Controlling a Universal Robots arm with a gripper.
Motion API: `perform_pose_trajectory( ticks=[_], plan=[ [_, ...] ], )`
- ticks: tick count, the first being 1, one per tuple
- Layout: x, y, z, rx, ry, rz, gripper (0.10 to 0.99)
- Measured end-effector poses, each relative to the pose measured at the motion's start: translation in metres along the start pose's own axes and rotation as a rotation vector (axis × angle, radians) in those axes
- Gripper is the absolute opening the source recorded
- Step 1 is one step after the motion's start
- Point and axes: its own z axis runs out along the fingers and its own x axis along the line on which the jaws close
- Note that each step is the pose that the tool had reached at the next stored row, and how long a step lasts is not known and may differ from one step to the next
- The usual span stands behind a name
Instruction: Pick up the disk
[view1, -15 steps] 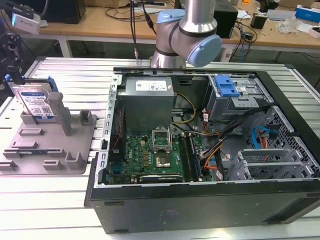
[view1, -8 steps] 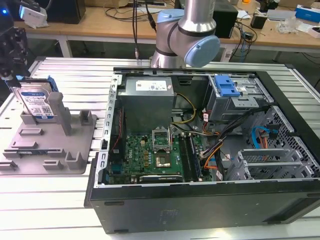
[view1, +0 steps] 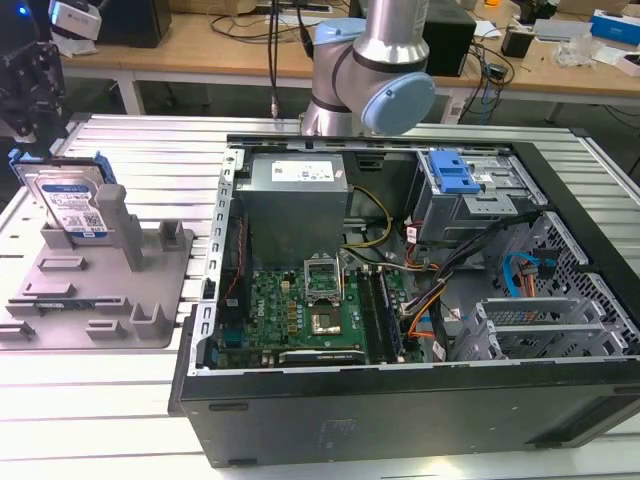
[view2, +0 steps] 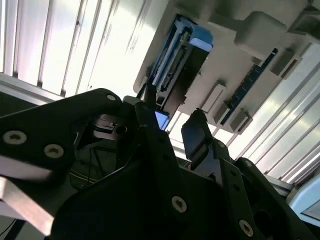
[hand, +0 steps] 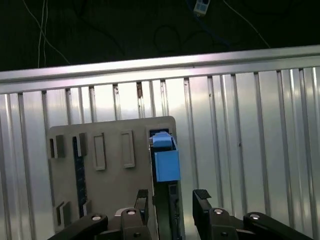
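My hand (hand: 171, 196), fingers apart, hangs above the disk (view1: 72, 195) at the exterior view's upper left; off-centre, a finger could strike its edge.

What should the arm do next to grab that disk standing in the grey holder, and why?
Probably lower straight down. The gripper is open and, in the first wrist view, its fingers line up either side of the disk, which stands on edge in the fixture. In the exterior view it hangs above the disk, not touching.
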Motion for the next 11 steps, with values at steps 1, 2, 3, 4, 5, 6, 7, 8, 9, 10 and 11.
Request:
perform_pose_trajectory(
  ticks=[1, 2, 3, 4, 5, 6, 7, 8, 9, 10, 11],
  plan=[
    [-0.0008, 0.0037, 0.0007, 0.0, 0.0, 0.0, 0.482],
    [-0.0004, 0.0137, 0.0028, 0.0, 0.0001, -0.002, 0.482],
    [0.0, 0.0181, 0.0044, 0.0, 0.0001, -0.005, 0.482],
    [0.0001, 0.0191, 0.0054, 0.0, 0.0002, -0.011, 0.482],
    [0.0001, 0.0192, 0.0058, 0.0, 0.0004, -0.019, 0.482],
    [0.0002, 0.0192, 0.0062, 0.0, 0.0009, -0.039, 0.482],
    [0.0002, 0.0192, 0.0063, 0.0, 0.0011, -0.05, 0.482],
    [0.0002, 0.0192, 0.0064, 0.0, 0.0012, -0.058, 0.482],
    [0.0001, 0.0192, 0.0065, 0.0, 0.0014, -0.061, 0.482],
    [0.0001, 0.0192, 0.0065, 0.0, 0.0015, -0.061, 0.482],
    [0.0001, 0.0192, 0.0065, 0.0, 0.0015, -0.062, 0.482]
  ],
)
